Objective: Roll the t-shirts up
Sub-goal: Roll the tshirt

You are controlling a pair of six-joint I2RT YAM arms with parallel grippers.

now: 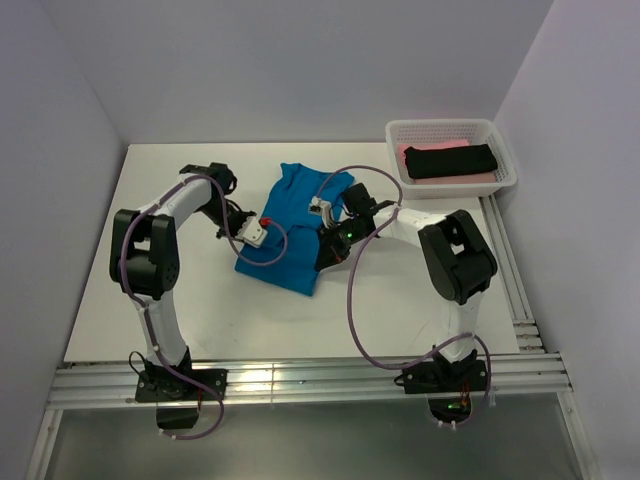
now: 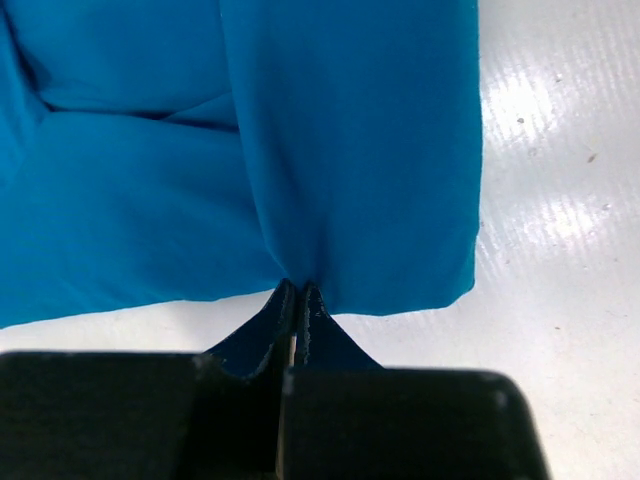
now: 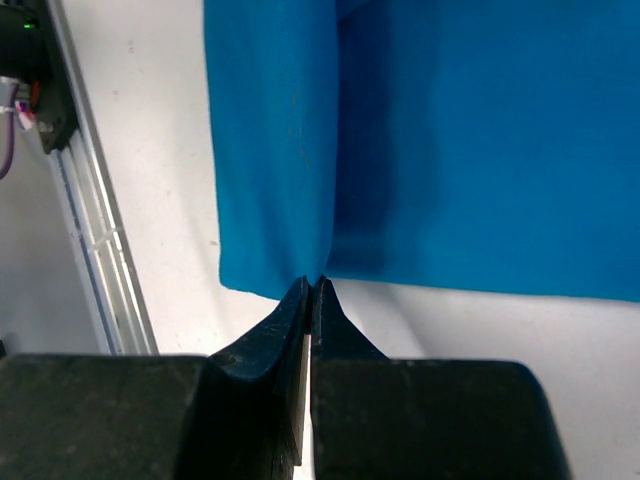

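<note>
Left gripper point(image 2: 297, 288) and right gripper point(image 3: 310, 280) hold their jaws closed on the shirt point(image 1: 293, 205) hem, each near a corner — likely so the edge lifts evenly for rolling.

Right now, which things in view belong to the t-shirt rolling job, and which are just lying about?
Part of the job:
- blue t-shirt, its edge pinched by the shut left pincer and right pincer
- black t-shirt, rolled, lying on the pink t-shirt

Just lying about:
- white mesh basket holding those two
- table
- metal rails at the near edge
</note>
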